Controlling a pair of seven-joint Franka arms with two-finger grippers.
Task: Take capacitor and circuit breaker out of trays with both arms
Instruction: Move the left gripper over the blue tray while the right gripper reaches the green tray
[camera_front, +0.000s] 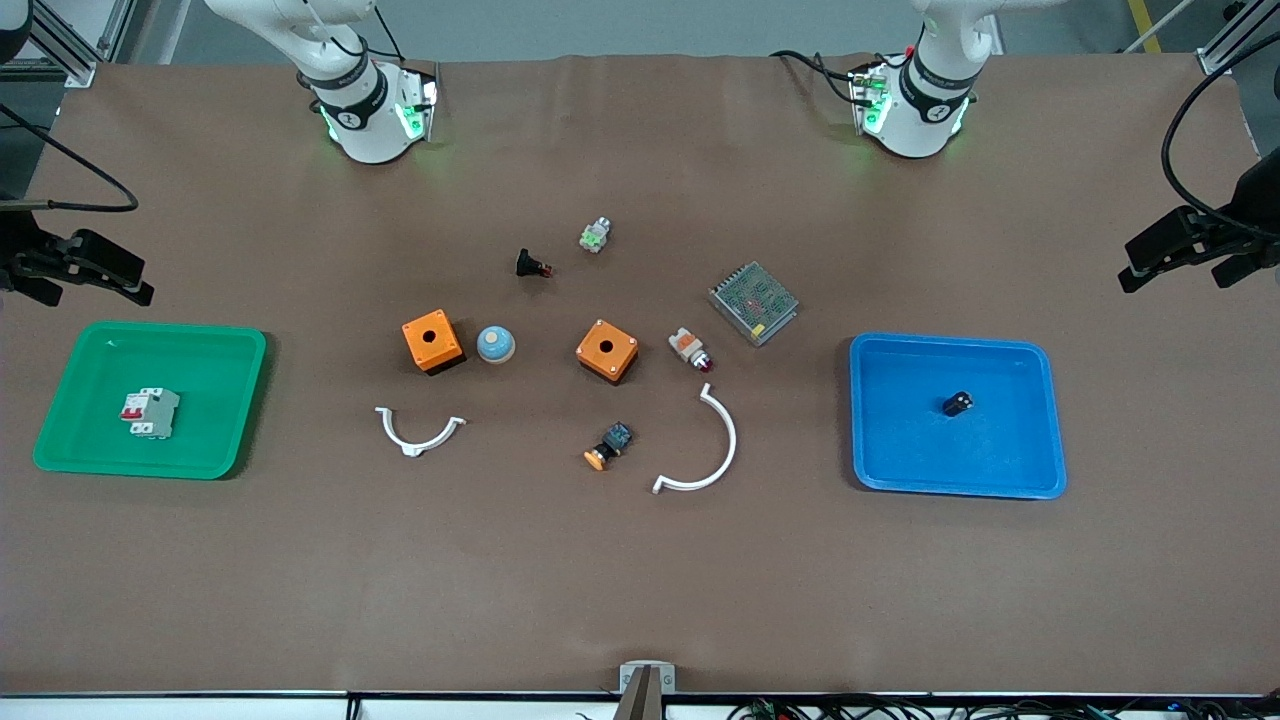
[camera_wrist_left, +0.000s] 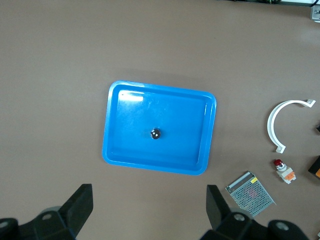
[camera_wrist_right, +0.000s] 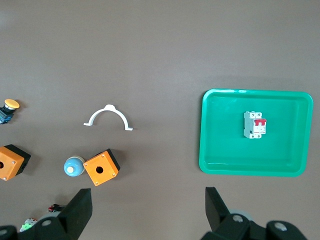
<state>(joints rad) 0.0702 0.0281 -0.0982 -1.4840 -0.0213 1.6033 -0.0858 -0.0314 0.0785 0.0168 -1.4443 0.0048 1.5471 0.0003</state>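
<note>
The capacitor (camera_front: 957, 403), a tiny black cylinder, lies in the blue tray (camera_front: 1010, 480) at the left arm's end of the table. It also shows in the left wrist view (camera_wrist_left: 156, 133). The breaker (camera_front: 150, 412), a white-grey block with red levers, lies in the green tray (camera_front: 215, 455) at the right arm's end, and shows in the right wrist view (camera_wrist_right: 254, 125). My left gripper (camera_wrist_left: 149, 200) is open and empty, high over bare table beside the blue tray (camera_wrist_left: 115, 155). My right gripper (camera_wrist_right: 148, 200) is open and empty, high over bare table beside the green tray (camera_wrist_right: 205, 165).
Mid-table lie two orange boxes (camera_front: 432, 341) (camera_front: 607, 350), a blue-white dome (camera_front: 495, 344), two white curved brackets (camera_front: 420, 432) (camera_front: 705, 450), a metal mesh box (camera_front: 753, 301), an indicator lamp (camera_front: 690, 349), an orange-capped button (camera_front: 608, 446) and a black flared part (camera_front: 531, 265).
</note>
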